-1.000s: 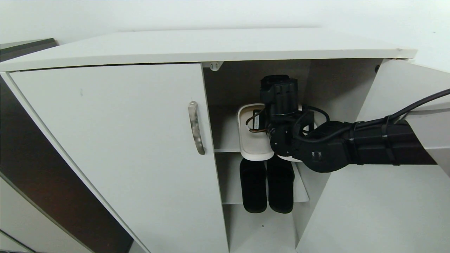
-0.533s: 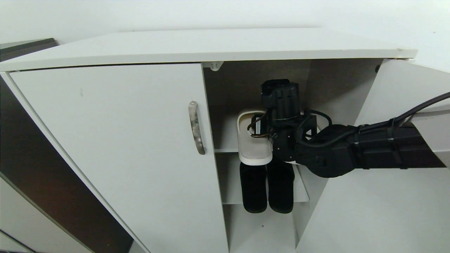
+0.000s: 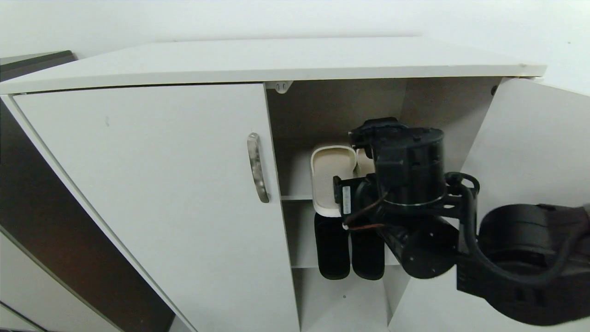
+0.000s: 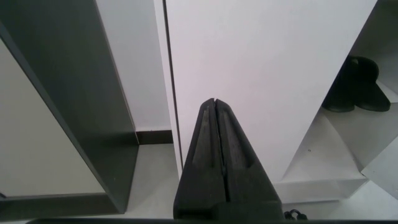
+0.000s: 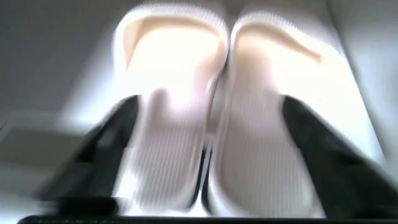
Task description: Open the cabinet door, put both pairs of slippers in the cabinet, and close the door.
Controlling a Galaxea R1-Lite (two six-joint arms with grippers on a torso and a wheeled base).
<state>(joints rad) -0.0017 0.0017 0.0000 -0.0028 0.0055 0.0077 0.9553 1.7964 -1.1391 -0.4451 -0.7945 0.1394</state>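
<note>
The cabinet stands with its left door shut and its right door swung wide at 3 o'clock. In the open half, the white slippers lie side by side on the upper shelf, their near ends reaching past its front edge. The black slippers sit directly at 6 o'clock of them on the lower shelf, also side by side and jutting a little over the edge. The metal handle of the shut door is at 9 o'clock of the white pair. The right arm comes in from 4 o'clock in the head view, its wrist covering part of the right-hand white slipper. The right pincer is spread open, one dark finger on each outer side of the white pair; the blur hides whether they touch. The left pincer is closed on nothing, fingers pressed flat together, facing the shut left door low down.
</note>
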